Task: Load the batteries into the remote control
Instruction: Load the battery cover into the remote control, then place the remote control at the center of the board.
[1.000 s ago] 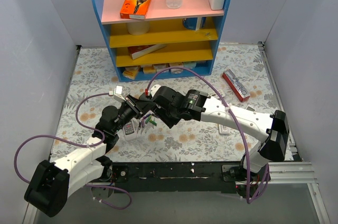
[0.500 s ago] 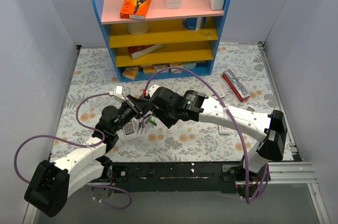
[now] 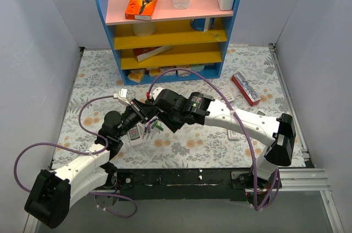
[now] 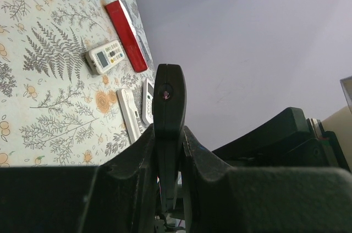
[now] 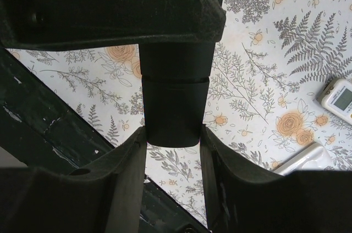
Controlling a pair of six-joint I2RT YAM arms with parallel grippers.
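Observation:
The remote control (image 4: 169, 101), a slim black bar, is held above the table between the two arms. My left gripper (image 4: 168, 134) is shut on its thin edges, one end poking out past the fingertips. My right gripper (image 5: 172, 132) is closed on the remote control (image 5: 175, 95) across the width of its rounded end, just below a seam across the body. From above, the left gripper (image 3: 142, 114) and right gripper (image 3: 159, 113) meet at the table's centre-left. The batteries (image 3: 157, 127), small green and purple cells, lie on the cloth just below them.
A blue shelf unit (image 3: 165, 24) stands at the back. A red flat box (image 3: 245, 88) lies at the right, a grey-white remote (image 3: 133, 135) under the left gripper, a slim white remote (image 3: 234, 134) by the right arm, and a white display remote (image 5: 340, 98) nearby.
The right arm's wrist has eased slightly to the left toward the left gripper. Both grips on the remote control look unchanged.

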